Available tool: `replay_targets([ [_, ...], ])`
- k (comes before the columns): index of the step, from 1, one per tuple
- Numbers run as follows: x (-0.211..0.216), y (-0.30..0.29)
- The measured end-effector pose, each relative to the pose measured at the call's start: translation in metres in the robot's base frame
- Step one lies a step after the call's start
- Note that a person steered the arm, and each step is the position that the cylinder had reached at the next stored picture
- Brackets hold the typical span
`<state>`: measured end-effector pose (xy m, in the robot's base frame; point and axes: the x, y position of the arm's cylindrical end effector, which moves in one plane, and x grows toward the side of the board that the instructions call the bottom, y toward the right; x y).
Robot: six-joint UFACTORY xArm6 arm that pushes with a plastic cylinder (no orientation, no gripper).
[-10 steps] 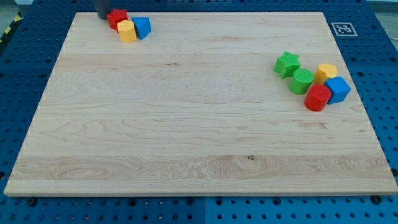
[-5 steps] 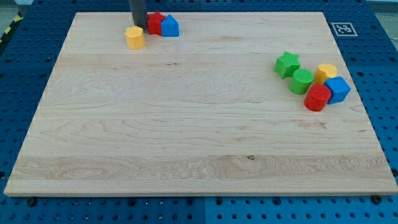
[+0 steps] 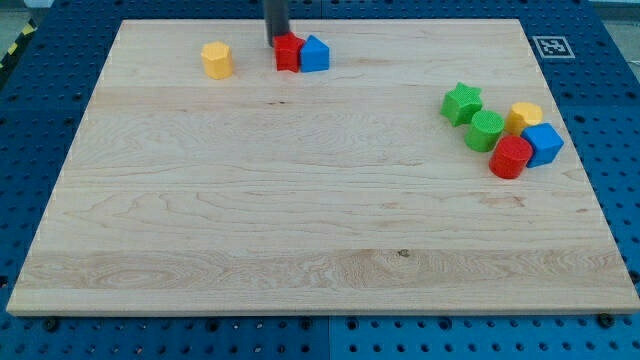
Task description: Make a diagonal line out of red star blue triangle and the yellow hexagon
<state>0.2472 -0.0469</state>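
Note:
The red star and the blue triangle sit touching side by side near the view's top, the star on the left. The yellow hexagon stands alone to their left, apart from them. My tip comes down from the view's top edge and rests against the red star's upper left side.
At the view's right is a cluster: a green star, a green cylinder, a red cylinder, a blue cube and a yellow block. A marker tag lies past the wooden board's top right corner.
My tip has moved right along the top edge, pushing the red star and blue triangle right. The yellow hexagon was left behind and has stayed put for the last half second.

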Motion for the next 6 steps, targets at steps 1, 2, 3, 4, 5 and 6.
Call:
replay_targets([
  [1, 0.018, 0.037],
  [2, 0.053, 0.060],
  [3, 0.074, 0.090],
  [4, 0.084, 0.126],
  [5, 0.099, 0.161],
  [6, 0.117, 0.188],
])
